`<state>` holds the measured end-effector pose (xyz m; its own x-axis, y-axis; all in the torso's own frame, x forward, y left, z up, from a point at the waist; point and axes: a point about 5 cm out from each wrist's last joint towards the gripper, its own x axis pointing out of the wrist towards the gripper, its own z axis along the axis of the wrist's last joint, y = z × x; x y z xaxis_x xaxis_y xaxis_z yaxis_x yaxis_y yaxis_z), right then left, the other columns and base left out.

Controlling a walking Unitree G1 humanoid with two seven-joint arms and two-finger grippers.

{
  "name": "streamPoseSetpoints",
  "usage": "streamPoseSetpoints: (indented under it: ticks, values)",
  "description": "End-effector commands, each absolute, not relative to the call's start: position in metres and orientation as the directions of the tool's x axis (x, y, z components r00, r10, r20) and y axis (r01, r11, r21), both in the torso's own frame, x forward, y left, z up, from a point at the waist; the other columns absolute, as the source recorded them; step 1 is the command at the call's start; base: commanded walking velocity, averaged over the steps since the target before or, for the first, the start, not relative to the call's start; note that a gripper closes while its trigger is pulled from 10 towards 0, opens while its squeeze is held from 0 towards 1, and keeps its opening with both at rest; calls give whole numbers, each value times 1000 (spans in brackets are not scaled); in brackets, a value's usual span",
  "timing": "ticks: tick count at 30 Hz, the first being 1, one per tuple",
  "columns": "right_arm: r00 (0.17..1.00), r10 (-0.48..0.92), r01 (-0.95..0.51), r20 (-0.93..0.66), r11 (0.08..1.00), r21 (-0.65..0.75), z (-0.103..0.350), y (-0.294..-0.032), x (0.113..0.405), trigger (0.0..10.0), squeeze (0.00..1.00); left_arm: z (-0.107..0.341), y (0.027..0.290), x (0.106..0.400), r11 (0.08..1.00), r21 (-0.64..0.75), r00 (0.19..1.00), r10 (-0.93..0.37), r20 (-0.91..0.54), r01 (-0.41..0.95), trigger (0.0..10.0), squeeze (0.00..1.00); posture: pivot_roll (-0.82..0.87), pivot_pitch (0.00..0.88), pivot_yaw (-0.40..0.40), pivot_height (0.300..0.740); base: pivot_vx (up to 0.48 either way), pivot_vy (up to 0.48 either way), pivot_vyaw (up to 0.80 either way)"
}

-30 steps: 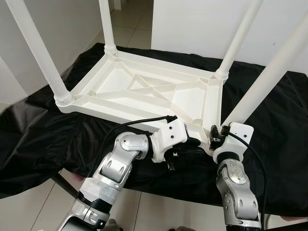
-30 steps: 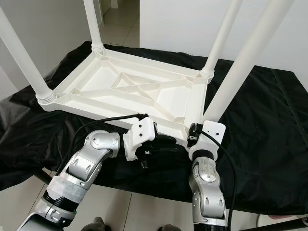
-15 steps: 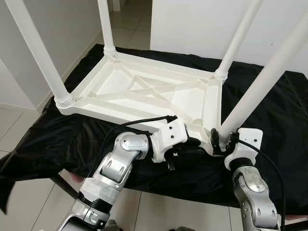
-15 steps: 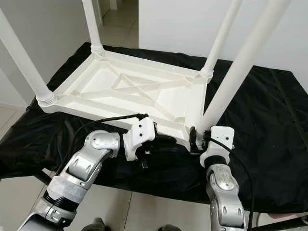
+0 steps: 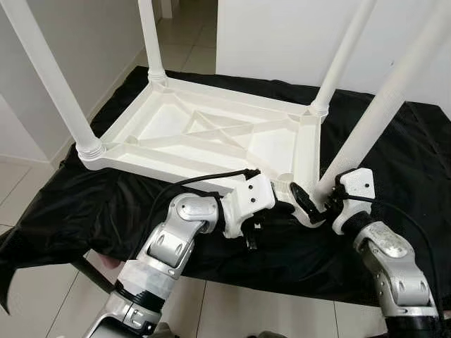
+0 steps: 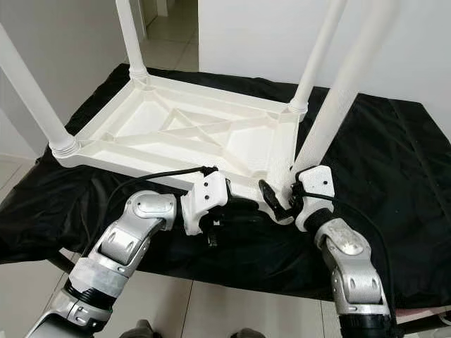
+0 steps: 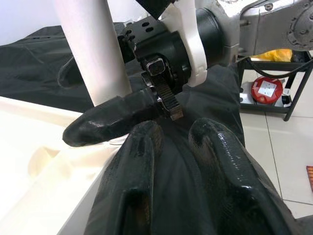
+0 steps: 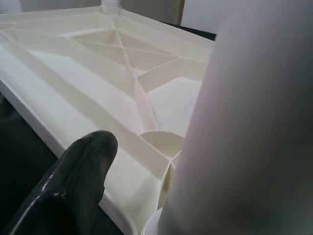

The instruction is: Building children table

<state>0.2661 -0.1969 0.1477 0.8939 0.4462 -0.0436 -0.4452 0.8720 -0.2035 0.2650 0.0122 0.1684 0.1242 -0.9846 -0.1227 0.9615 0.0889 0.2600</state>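
White table leg (image 5: 373,123) sits between right gripper's (image 5: 313,201) spread jaws; left gripper's (image 7: 171,161) together.

Both eye views are looking forward and down on the upturned table (image 5: 211,134) from its near edge. The left wrist view is facing its near corner closely; the right wrist view is sitting closer, sharing that corner.

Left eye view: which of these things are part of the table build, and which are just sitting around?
Part of the job:
- upturned white tabletop
- near-right leg
- three other legs, seated
- right pincer at that leg's base
- left pincer at the tabletop's near edge

Just around:
- black cloth
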Motion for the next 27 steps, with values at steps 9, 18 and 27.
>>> streamPoseSetpoints:
  ticks: [9, 18, 27]
  values:
    - [832, 526, -550, -176, 821, -150, 119, -197, 260, 0, 0, 169, 14, 271, 202, 269, 237, -966, -105, 942, 10000, 0, -6, 0, -25, 740, 0, 0, 0]
    - [881, 450, -468, -148, 875, -125, 118, -206, 263, 10000, 0, 169, 15, 271, 197, 270, 232, -967, -107, 943, 10000, 0, -10, 0, -20, 740, 0, 0, 0]
    - [961, 254, -263, -107, 961, -88, 117, -206, 269, 10000, 0, 169, 16, 270, 194, 270, 231, -967, -111, 943, 10000, 0, -9, 0, -17, 740, 0, 0, 0]
